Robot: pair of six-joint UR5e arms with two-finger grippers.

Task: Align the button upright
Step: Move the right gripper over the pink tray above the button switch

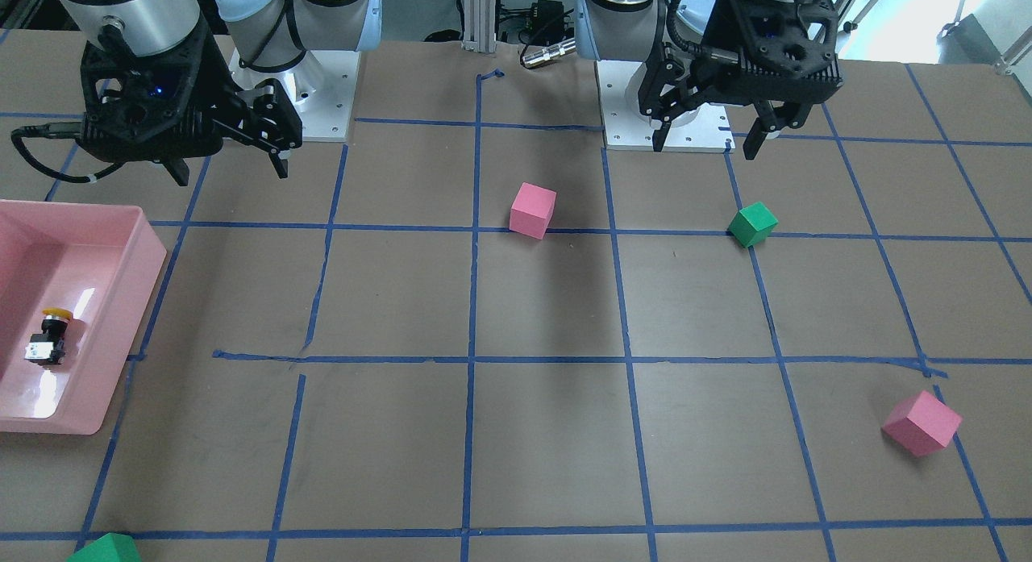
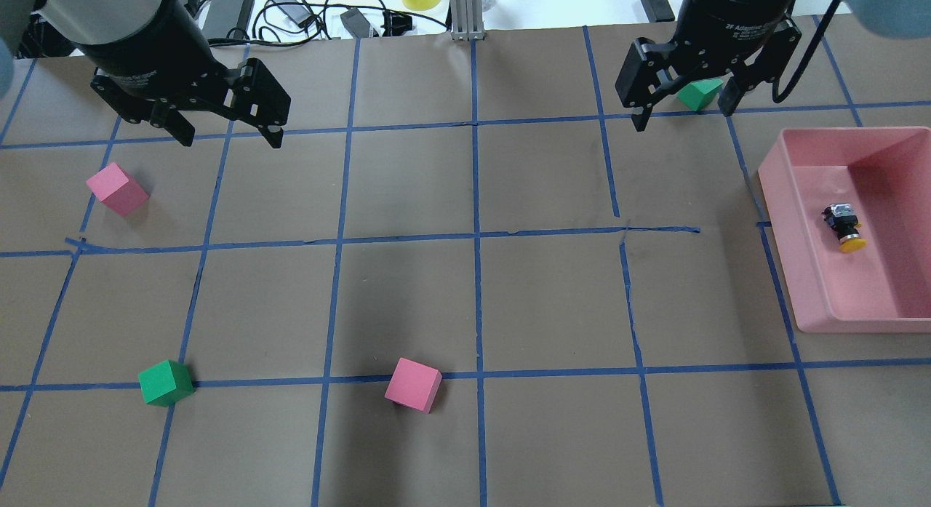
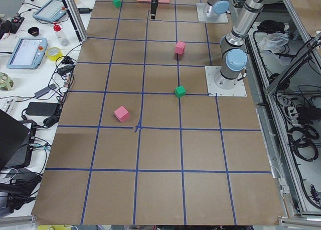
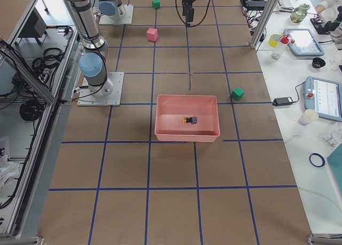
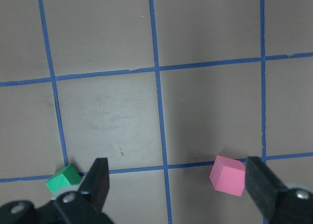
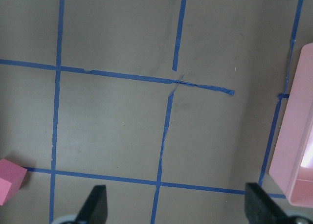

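Observation:
The button [image 2: 844,228] lies on its side on the floor of the pink tray [image 2: 873,292] at the table's right. Its yellow cap points toward the robot's side and its grey-white base away. It also shows in the front view [image 1: 50,336] and in the right side view [image 4: 189,120]. My right gripper [image 2: 684,114] is open and empty, hanging above the table just to the left of the tray. My left gripper [image 2: 229,137] is open and empty over the far left of the table. In the front view they are the gripper on the left and the gripper on the right.
Pink cubes [image 2: 118,189] [image 2: 413,384] and a green cube [image 2: 166,382] lie on the left half. Another green cube [image 2: 698,94] sits behind the right gripper. The right wrist view shows the tray's edge [image 6: 298,150]; the left wrist view shows a green cube [image 5: 63,179] and a pink cube [image 5: 228,175].

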